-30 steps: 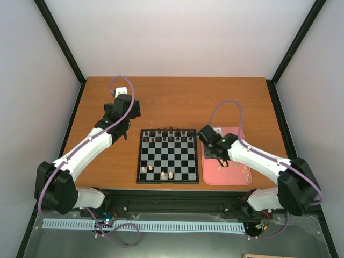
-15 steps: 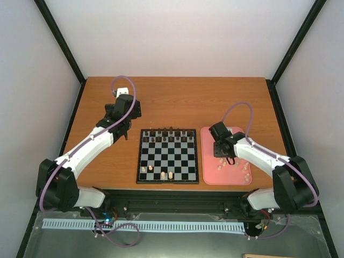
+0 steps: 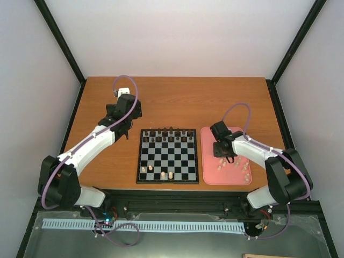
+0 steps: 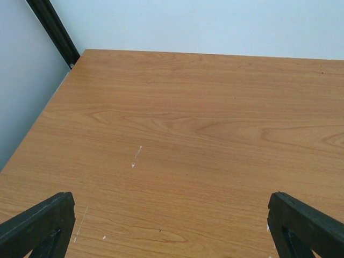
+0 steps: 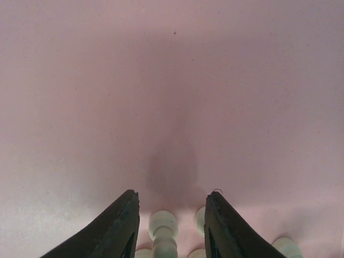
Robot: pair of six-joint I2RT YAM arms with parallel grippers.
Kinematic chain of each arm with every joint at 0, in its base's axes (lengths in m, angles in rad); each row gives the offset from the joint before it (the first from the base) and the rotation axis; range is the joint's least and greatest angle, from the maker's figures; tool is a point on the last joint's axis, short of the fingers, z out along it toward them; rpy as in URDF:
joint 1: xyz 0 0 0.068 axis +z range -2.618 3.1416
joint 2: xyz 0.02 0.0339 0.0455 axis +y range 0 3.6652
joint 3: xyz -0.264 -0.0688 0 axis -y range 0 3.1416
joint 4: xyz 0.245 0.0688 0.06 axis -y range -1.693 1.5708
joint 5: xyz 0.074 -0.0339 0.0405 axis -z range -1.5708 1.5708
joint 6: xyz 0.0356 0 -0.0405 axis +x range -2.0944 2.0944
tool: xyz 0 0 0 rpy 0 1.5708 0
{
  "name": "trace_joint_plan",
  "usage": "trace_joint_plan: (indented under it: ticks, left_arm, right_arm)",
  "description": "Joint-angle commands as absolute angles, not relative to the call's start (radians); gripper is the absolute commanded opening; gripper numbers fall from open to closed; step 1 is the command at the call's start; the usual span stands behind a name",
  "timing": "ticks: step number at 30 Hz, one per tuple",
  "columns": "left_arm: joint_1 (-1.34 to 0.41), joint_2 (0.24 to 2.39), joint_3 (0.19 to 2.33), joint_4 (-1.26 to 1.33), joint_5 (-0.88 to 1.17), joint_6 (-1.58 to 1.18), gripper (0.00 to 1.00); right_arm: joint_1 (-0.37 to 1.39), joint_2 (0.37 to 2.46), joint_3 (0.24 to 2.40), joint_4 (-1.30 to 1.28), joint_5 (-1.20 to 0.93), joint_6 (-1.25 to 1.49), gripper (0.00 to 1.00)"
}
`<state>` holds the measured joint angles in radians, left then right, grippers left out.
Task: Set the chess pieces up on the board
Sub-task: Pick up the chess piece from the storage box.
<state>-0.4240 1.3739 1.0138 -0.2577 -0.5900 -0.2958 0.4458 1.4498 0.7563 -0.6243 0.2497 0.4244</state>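
Handling: we are judging chess pieces (image 5: 163, 224) light, rigid, slippery; waist suits pinching. Right end effector (image 5: 171, 196) is straddling one, unclamped; left end effector (image 4: 169, 200) gaping.

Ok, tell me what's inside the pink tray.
Loose cream chess pieces lie in the pink tray, one between the right gripper's open fingers. The arm hides the tray's middle from above, so no full count.

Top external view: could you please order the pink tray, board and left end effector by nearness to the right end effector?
1. pink tray, directly beneath it.
2. board, to its left.
3. left end effector, beyond the board, far left.
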Motion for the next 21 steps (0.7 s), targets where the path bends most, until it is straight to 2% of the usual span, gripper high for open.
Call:
trace_joint_plan:
  ticks: [1,11,21]
  left_arm:
    - [-0.431,1.387,1.065,-0.239,-0.608,-0.296,1.0]
    - [-0.43,1.388,1.066,-0.241,-0.609,-0.295,1.0]
    - [-0.432,1.386,1.067,-0.244,-0.613,-0.296,1.0]
  right_arm:
    - [0.428,1.469,0.737,-0.594,0.24,0.412,0.33]
    - [0.425,1.465,0.725,-0.582,0.221,0.41,0.19]
    - [0.425,1.433,0.756,-0.594,0.209,0.405,0.13]
